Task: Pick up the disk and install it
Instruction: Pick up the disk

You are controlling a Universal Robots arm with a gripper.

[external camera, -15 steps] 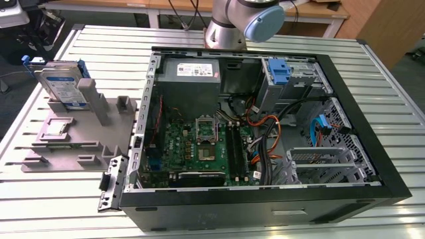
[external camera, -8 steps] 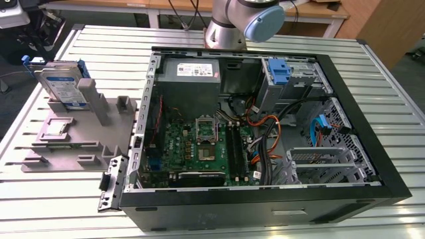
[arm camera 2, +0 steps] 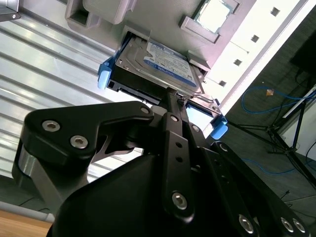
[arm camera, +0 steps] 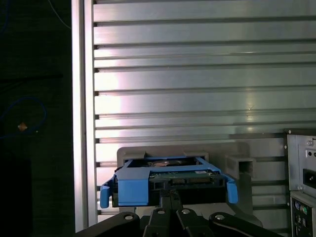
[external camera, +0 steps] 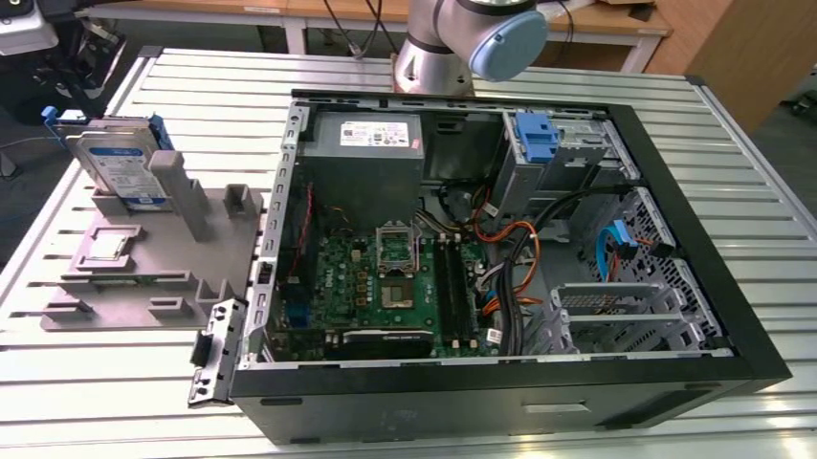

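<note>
Ribbed aluminium tabletop (external camera: 511,72) carries everything. By the exterior view, the disk (external camera: 113,158) stands on edge in a grey holder (external camera: 153,258), at ten o'clock from the open computer case (external camera: 728,325). I judge this the pick-up step. In the second wrist view my hand (arm camera 2: 172,95) lines up on the disk's edge, tips pinched narrow, holding nothing. A grasp would need them spread first. Inside the case, cables (external camera: 518,253) crowd below the blue bracket (external camera: 537,139) at one o'clock.
</note>
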